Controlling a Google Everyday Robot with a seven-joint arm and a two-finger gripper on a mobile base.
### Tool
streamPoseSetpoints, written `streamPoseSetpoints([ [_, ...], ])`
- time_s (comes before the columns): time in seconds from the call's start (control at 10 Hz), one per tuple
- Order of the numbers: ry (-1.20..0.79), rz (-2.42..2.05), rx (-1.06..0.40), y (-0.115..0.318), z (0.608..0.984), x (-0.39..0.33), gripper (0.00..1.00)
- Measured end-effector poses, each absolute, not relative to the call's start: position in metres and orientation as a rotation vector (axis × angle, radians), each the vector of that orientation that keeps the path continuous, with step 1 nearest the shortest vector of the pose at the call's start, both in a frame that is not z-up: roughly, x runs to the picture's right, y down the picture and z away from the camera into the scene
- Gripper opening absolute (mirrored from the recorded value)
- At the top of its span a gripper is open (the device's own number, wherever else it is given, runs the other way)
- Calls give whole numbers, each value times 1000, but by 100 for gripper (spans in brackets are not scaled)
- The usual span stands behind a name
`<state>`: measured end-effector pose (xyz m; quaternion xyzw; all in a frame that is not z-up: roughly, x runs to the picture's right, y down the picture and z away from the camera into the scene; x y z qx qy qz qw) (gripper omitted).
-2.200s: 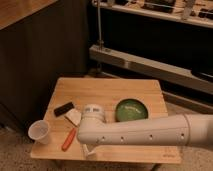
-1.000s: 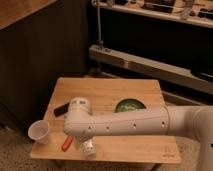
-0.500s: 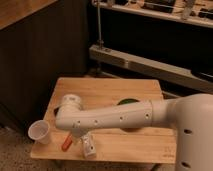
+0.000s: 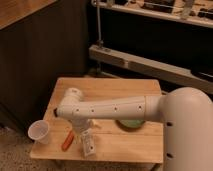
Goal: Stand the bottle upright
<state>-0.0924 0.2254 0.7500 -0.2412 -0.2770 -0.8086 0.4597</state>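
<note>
**A:** What sits nearest the viewer?

**B:** The front edge of a wooden tabletop [image 4: 125, 147]. A white cup [image 4: 39, 131] stands at its left corner, and an orange pen-like tool [image 4: 66, 141] lies just beside the cup. Right of that tool hangs the robot's hand [image 4: 87, 144]. It points down, low over the wood, spread wide and gripping nothing.

**A:** What has just changed?

**B:** The white arm [image 4: 115, 107] has swung left across the tabletop over the last two seconds. Its rounded wrist joint now sits over the left half. The hand has also moved across and come a little lower.

**A:** And the bottle?

**B:** Only its dark end is visible, left of the wrist. Earlier it lay on its side, left of centre, behind the orange tool, and the arm now covers most of that spot. It probably lies there unlifted, so the task looks barely begun.

**A:** What stands in the way?

**B:** The orange tool and the cup crowd the approach. A green bowl [image 4: 131, 124] peeks out under the arm, well to the right. Farthest back is a metal rack [image 4: 150, 65] against a dark wall.
</note>
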Motion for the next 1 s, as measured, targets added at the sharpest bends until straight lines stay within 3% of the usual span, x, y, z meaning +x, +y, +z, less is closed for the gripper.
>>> streamPoseSetpoints([
  [1.0,-759,-1979,-503,243,779,-82,77],
])
